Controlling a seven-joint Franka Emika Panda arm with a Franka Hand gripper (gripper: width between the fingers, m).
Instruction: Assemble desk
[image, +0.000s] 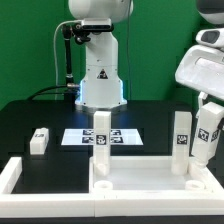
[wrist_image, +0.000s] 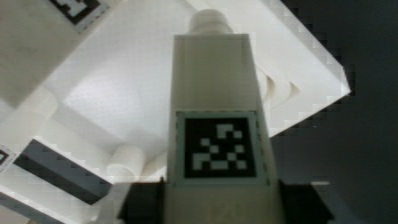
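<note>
The end effector (wrist_image: 219, 196) is clenching the held leg (wrist_image: 217, 100), keeping it tilted over the desk top (image: 145, 180). This is probably to bring its end down into a corner there, though I cannot tell whether it is touching. The first standing leg (image: 101, 135) and the second standing leg (image: 181, 135) are rising from that top. The spare leg (image: 39, 140) is lying well apart on the black surface (image: 30, 112), with the marker board (image: 120, 137) between. The border frame (image: 12, 178) is edging the front, and a green backdrop (image: 30, 40) is hanging behind.
</note>
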